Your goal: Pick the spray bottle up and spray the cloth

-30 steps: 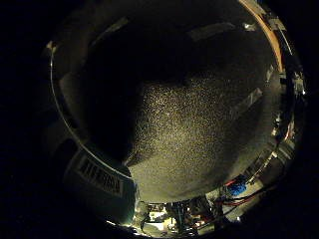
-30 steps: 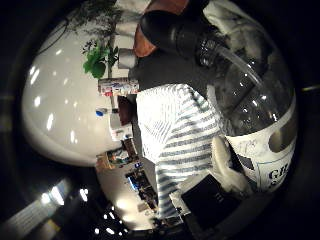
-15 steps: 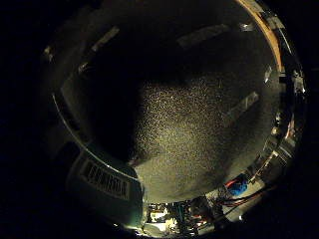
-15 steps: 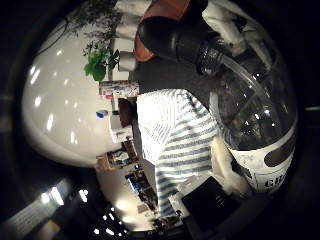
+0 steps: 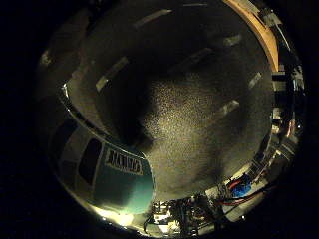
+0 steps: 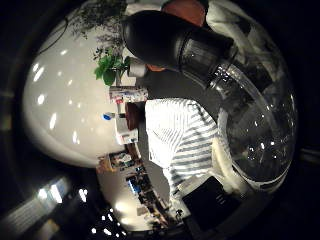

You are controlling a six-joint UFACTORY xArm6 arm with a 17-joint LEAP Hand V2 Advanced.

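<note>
**Bottle in close, cloth below**

Dark speckled tabletop [image 5: 199,134] fills most of my little-finger-side view, with an orange edge strip at its far rim and room clutter beyond. Going from the left of that view, the spray bottle [image 5: 107,174] sits large against the lens: its teal label panel and printed barcode strip curve up close to the palm, so I judge the bottle is right against the hand, lifted or at least tipped over the table. Only part of the hand itself shows, at the bottom of the thumb-side view, so I cannot tell how it stands on the bottle.

On the thumb-side view, starting from the left, I get a white wall, a green potted plant [image 6: 111,67] and shelves of small items. Then comes the striped cloth [image 6: 180,140], lying on the dark surface just beside the bottle. At the right, the clear rounded body of the bottle bulges toward the camera, and its black spray head [image 6: 160,37] reaches over above the cloth.

Only the thumb side shows the cloth and the nozzle; only the little-finger side shows the label and bare table. I judge the head is being aimed toward the cloth, spray not yet seen.
</note>
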